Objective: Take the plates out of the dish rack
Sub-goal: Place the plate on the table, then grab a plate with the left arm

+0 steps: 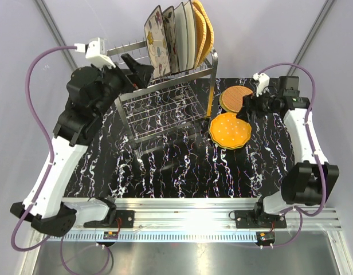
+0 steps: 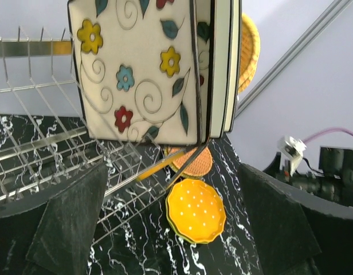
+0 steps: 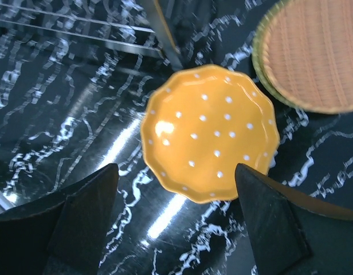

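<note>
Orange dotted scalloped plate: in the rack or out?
Out: orange dotted scalloped plate lies flat beside steel wire rack, over black marbled table.

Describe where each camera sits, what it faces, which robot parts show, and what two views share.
Top external: above, behind the bases, looking down on dish rack, table; left arm, right arm show.
Left wrist: at the rack, facing the floral plate; open left gripper shows.
Right wrist: above the orange dotted plate, looking down; open right gripper shows.
Shared: orange dotted plate, all three.
</note>
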